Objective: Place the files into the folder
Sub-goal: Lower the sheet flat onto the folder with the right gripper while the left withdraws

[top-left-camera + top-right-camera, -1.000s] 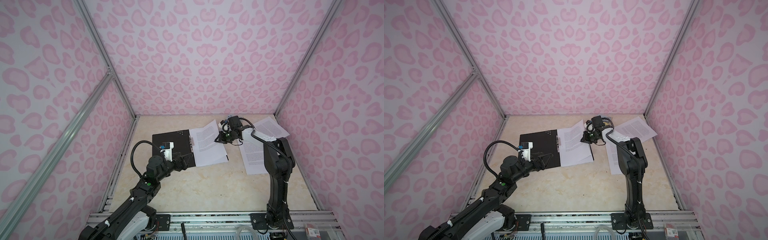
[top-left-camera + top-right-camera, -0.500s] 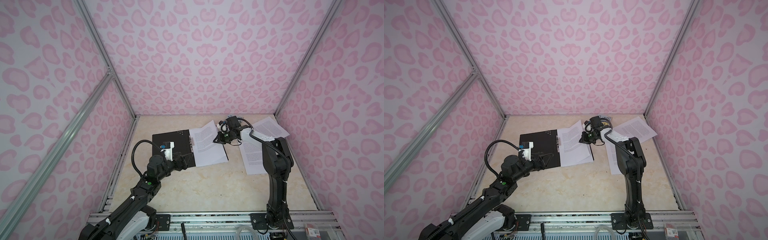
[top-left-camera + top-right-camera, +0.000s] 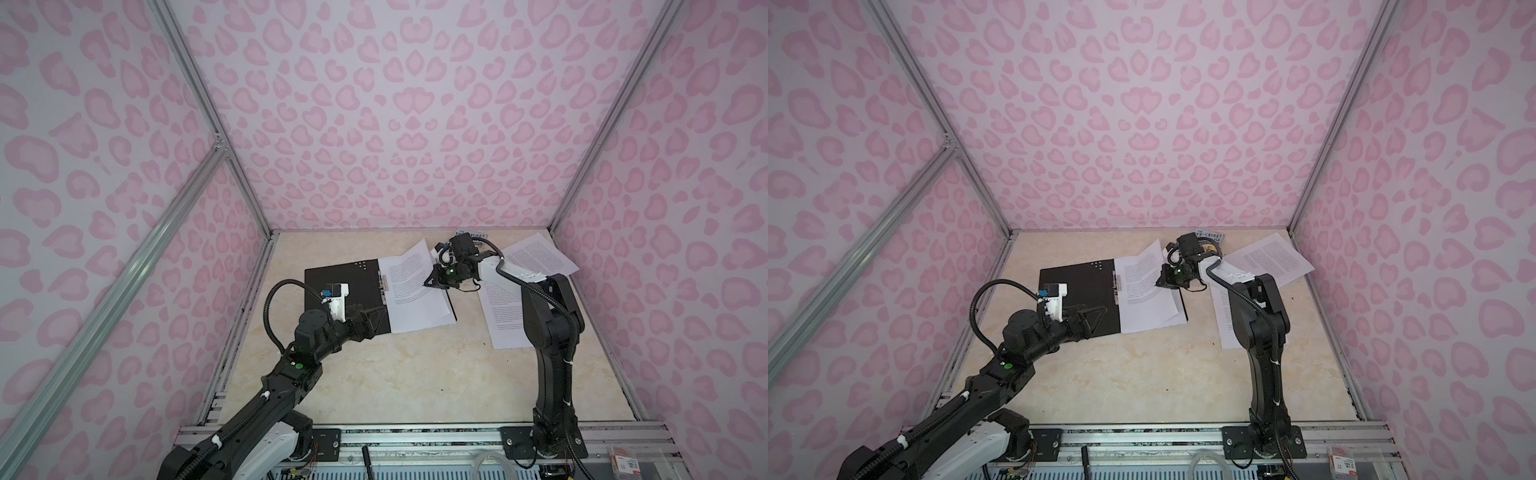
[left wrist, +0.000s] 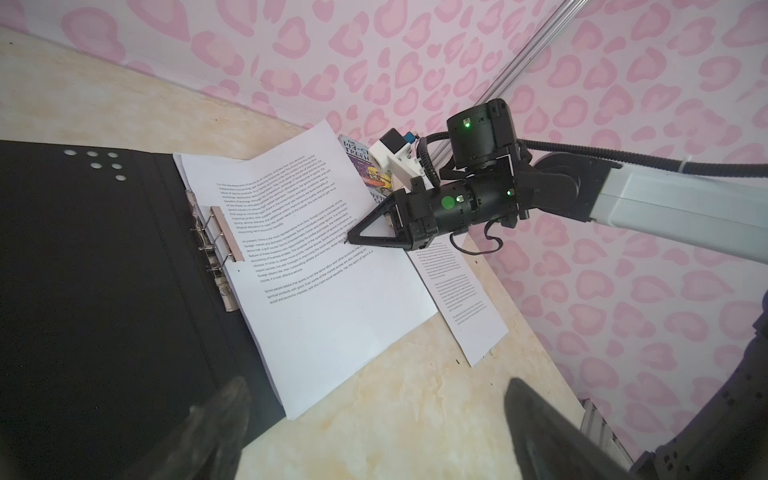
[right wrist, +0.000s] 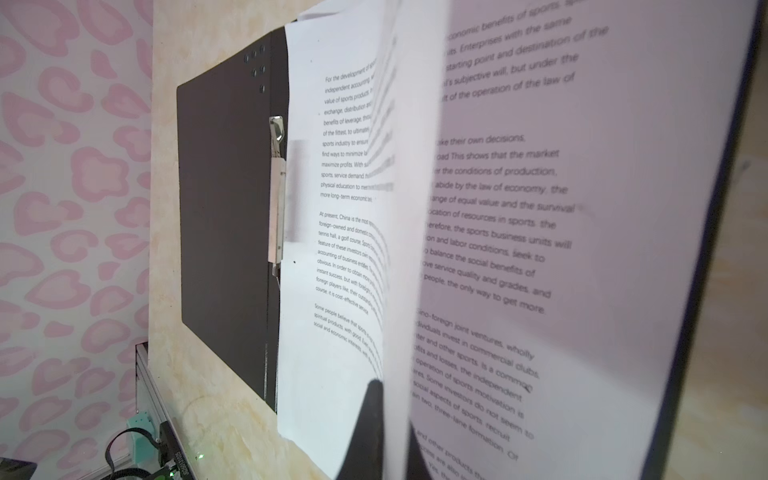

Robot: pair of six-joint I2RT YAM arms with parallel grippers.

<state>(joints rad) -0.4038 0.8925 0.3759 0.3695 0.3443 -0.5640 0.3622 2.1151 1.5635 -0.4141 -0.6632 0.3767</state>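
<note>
So the left gripper (image 3: 376, 320) hangs wide open over the near edge of the folder (image 3: 340, 282), with bare table (image 3: 395, 374) in front. The folder lies open with the files (image 3: 415, 299) on its right half, and the right gripper (image 4: 351, 240) is pinching the top sheet's edge. Two loose sheets (image 3: 536, 257) lie right of the folder, partly under the right arm (image 3: 548, 324). One book (image 3: 471, 235) behind is mostly hidden.

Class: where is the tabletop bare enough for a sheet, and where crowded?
Bare: the near strip of table in front of the folder; the far-left corner behind it. Crowded: far right, where files, book and right gripper bunch.
</note>
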